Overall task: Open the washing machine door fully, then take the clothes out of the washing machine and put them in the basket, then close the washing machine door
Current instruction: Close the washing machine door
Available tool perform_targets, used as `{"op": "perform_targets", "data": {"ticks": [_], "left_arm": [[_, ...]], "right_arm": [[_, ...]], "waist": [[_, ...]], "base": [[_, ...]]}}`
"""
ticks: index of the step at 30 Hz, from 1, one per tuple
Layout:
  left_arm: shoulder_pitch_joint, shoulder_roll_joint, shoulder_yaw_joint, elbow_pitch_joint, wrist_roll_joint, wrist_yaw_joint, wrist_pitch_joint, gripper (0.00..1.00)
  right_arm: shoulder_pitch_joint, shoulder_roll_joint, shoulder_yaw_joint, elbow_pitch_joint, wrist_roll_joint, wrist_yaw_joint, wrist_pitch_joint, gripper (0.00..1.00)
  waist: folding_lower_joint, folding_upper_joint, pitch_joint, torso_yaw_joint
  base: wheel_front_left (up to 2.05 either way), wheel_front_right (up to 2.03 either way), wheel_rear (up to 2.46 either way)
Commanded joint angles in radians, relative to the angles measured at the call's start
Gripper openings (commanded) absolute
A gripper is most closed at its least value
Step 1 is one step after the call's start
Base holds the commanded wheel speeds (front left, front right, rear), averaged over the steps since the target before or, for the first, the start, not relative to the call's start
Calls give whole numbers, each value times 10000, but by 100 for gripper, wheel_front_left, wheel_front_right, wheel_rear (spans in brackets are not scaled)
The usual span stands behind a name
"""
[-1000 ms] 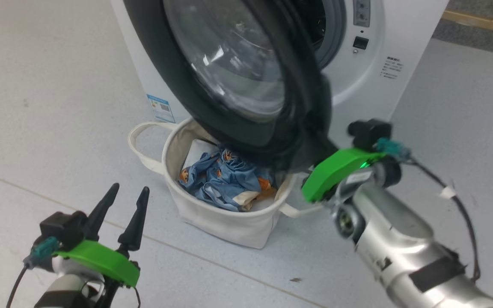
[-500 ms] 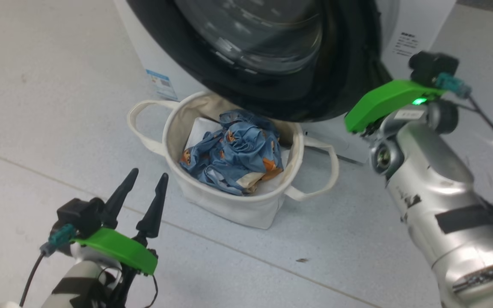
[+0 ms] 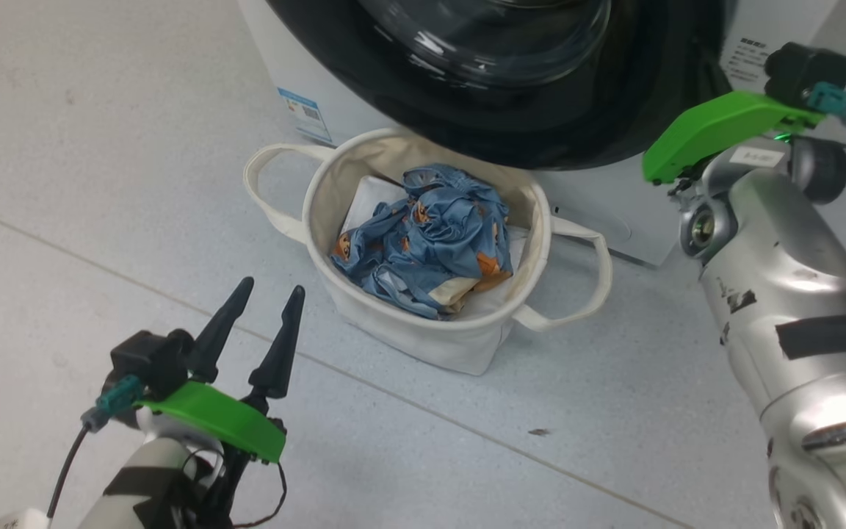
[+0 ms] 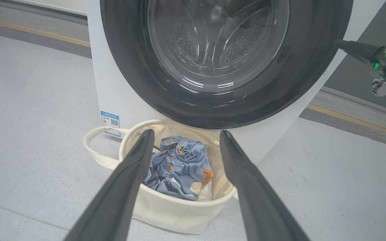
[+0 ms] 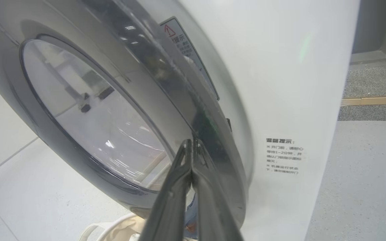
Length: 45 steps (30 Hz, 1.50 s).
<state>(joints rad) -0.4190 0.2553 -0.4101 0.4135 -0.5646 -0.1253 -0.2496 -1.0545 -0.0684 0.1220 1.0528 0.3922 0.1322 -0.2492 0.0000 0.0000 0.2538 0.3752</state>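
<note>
The washing machine door (image 3: 511,110) lies almost flat against the white washing machine (image 4: 112,100); its black rim (image 5: 12,83) still stands slightly off the front panel at the latch side. My right gripper (image 5: 191,142) is shut with nothing in it, its tips against the outer edge of the rim; the same gripper (image 4: 338,43) appears at the door's right edge. The clothes (image 3: 430,242), blue with orange figures, lie bunched in the cream basket (image 3: 320,198) below the door. My left gripper (image 3: 272,286) stands open and empty, well short of the basket, with its fingers pointing at it.
The basket's loop handles (image 3: 265,191) stick out to both sides on the grey floor. A white sheet (image 3: 368,202) lines the basket under the clothes. A blue label (image 3: 305,114) marks the washer's lower front. A yellow floor strip (image 4: 357,122) runs behind the washer.
The door has swung from partly open to nearly against the washer, with my shut right gripper following its edge. The head camera has shifted. The left gripper stays open.
</note>
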Motion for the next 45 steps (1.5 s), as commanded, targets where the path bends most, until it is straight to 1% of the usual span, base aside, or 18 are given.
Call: {"op": "perform_targets", "data": {"ticks": [1,8,14,15,16,17,22,26,30,33,35,38,40,42,45], "left_arm": [[-447,224,410,-338,81,-54,-122,100],[-504,175,458,-390,95,-54,-122,100],[-525,151,476,-379,69,-54,-122,100],[-528,157,491,-383,46,-54,-122,100],[-527,174,526,-378,32,-54,-122,100],[-521,199,568,-369,26,-54,-122,100],[-435,435,937,-366,120,-54,-122,100],[-208,719,1415,-318,114,-54,-122,100],[149,1248,1887,-374,255,-54,-122,100],[423,1689,2240,-498,392,-54,-122,100],[615,2078,2360,-733,689,-54,-122,100],[991,2458,2728,-997,879,-54,-122,100],[1288,2672,2873,-1166,898,-54,-122,100],[1549,2835,3012,-1342,762,-54,-122,100],[2026,3009,3123,-1507,258,-54,-122,100]], "right_arm": [[-581,181,-277,-238,-385,-15,-125,0],[-741,181,-1375,-446,-1308,-15,-125,0],[-770,181,-1709,-571,-1597,-15,-126,0],[-759,181,-1691,-527,-1627,-15,-126,52],[-751,181,-1613,-476,-1592,-15,-126,94],[-747,181,-1534,-416,-1508,-15,-126,100],[-540,181,-940,-494,-1303,-15,-126,100],[28,181,-406,-1137,-1156,-15,-126,100],[940,181,4,-2057,-1044,-15,-126,100],[1717,181,172,-2742,-1204,-15,-126,100],[2243,181,284,-3250,-1376,-15,-126,100],[3052,181,273,-3946,-1688,-15,-126,100],[3576,181,55,-4393,-2028,-15,-126,100],[4083,181,-205,-4869,-2219,-15,-126,100],[4828,181,-381,-5528,-2234,-15,-126,100]], "waist": [[0,0,111,57],[0,0,322,149],[0,0,405,132],[0,0,408,113],[0,0,397,81],[0,0,380,38],[0,0,152,-298],[0,0,-253,-747],[0,0,-737,-1433],[0,0,-1079,-1969],[0,0,-1291,-2327],[0,0,-1636,-2853],[0,0,-1856,-3202],[0,0,-2052,-3500],[0,0,-2295,-3943]], "base": [[0,0,0],[0,0,0],[0,0,0],[0,0,0],[0,0,0],[0,0,0],[0,0,0],[0,0,0],[0,0,0],[0,0,0],[0,0,0],[0,0,0],[0,0,0],[0,0,0],[0,0,0]]}}
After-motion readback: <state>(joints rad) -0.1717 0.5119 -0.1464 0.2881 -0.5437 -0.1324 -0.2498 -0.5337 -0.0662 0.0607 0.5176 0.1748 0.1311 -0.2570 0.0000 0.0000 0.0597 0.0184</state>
